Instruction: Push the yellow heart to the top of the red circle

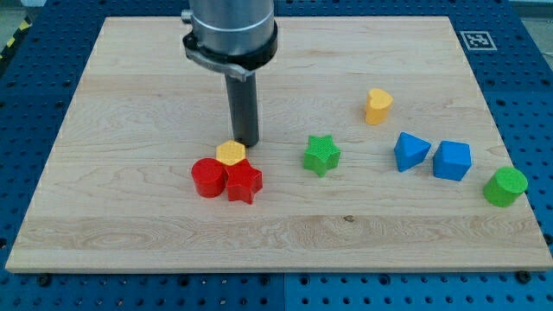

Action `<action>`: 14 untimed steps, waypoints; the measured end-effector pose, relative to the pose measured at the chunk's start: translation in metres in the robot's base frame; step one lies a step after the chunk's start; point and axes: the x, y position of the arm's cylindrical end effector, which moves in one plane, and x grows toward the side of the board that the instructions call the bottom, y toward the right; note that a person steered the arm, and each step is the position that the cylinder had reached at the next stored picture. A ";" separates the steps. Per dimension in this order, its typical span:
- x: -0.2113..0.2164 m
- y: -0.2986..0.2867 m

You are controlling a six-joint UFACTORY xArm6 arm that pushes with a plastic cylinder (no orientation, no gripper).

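The yellow heart (378, 105) sits on the right half of the wooden board (130, 95), far to the right of the red circle (207, 177). The red circle lies at the lower left of the middle, touching a red star (244, 182) on its right. A second yellow block, a flat polygon (231, 154), rests just above where the two red blocks meet. My tip (246, 142) stands right at that yellow polygon's upper right edge, far to the left of the yellow heart.
A green star (321, 155) lies between the red blocks and the heart. A blue triangle (410, 151), a blue cube (452, 160) and a green cylinder (505, 187) stand at the view's right, near the board's edge.
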 end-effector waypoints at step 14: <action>-0.073 0.078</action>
